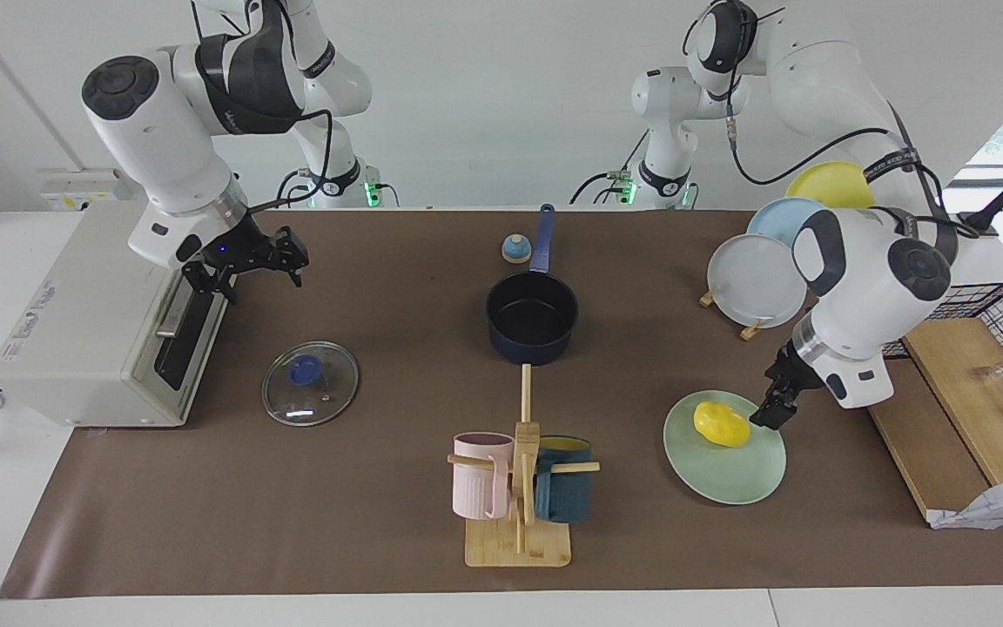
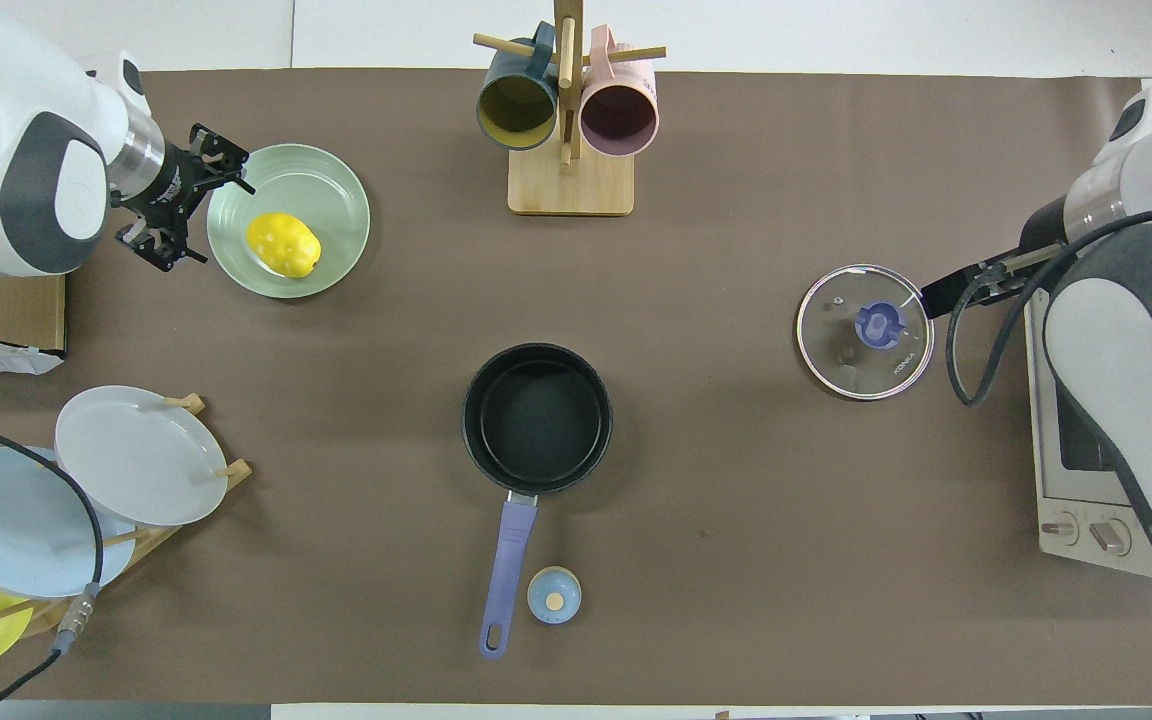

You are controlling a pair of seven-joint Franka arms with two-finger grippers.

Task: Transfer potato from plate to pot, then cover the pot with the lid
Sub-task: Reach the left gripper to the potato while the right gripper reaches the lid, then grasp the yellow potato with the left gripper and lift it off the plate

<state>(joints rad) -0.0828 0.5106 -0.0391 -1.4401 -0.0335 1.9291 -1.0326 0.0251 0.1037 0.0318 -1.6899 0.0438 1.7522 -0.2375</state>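
Observation:
The yellow potato [image 1: 721, 423] [image 2: 283, 244] lies on the mint-green plate [image 1: 728, 479] [image 2: 331, 190] toward the left arm's end of the table. My left gripper [image 1: 771, 414] [image 2: 198, 205] is open and raised at the plate's rim, close beside the potato and not touching it. The navy pot [image 1: 532, 318] [image 2: 536, 418] stands empty mid-table with its handle pointing toward the robots. The glass lid [image 1: 310, 383] [image 2: 864, 332] lies flat on the table toward the right arm's end. My right gripper [image 1: 249, 257] [image 2: 976, 285] is open and empty, raised beside the lid.
A toaster oven [image 1: 92, 322] [image 2: 1086, 480] stands beside the lid. A mug tree [image 1: 519, 488] [image 2: 568, 120] stands farther from the robots than the pot. A small bell [image 1: 515, 249] [image 2: 554, 595] sits by the pot's handle. A plate rack [image 1: 763, 279] [image 2: 126, 455] and a wooden board [image 1: 954, 409] are near the plate.

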